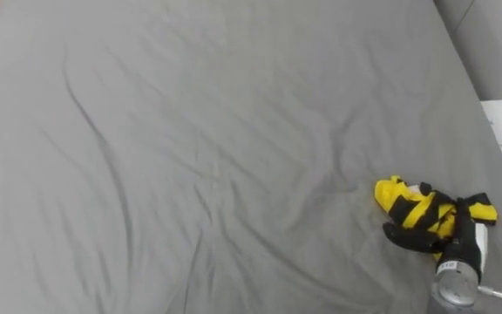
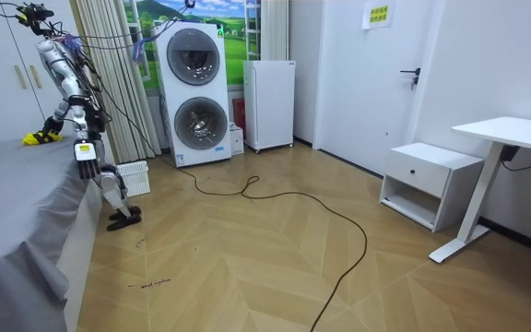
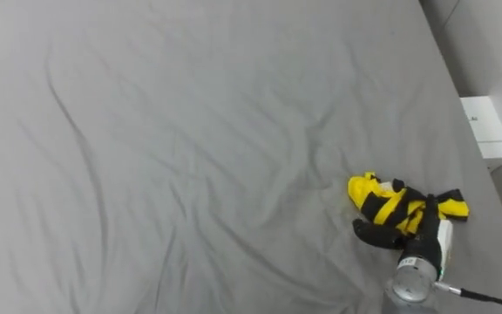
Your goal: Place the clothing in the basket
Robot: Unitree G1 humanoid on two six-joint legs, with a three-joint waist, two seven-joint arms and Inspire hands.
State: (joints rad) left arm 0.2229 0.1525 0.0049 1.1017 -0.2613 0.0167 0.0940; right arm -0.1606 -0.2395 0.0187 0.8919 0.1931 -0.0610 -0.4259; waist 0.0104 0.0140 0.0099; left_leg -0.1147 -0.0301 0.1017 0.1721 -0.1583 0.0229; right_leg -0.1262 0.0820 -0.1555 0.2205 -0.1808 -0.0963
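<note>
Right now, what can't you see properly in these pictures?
1. The yellow cloth: bunched under the open right robot hand, eye views; garment type unclear.
2. The left robot hand: too small in the room view to read.
3. The basket: its own wall hides the inside, room view.

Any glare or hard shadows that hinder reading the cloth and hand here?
Eye views: soft, even light on the sheet; creases cast faint shadows, no glare; the yellow cloth stands out against the dark fingers of the right hand open over it. Room view: evenly lit, no strong glare on the floor; the cloth is small there.
</note>
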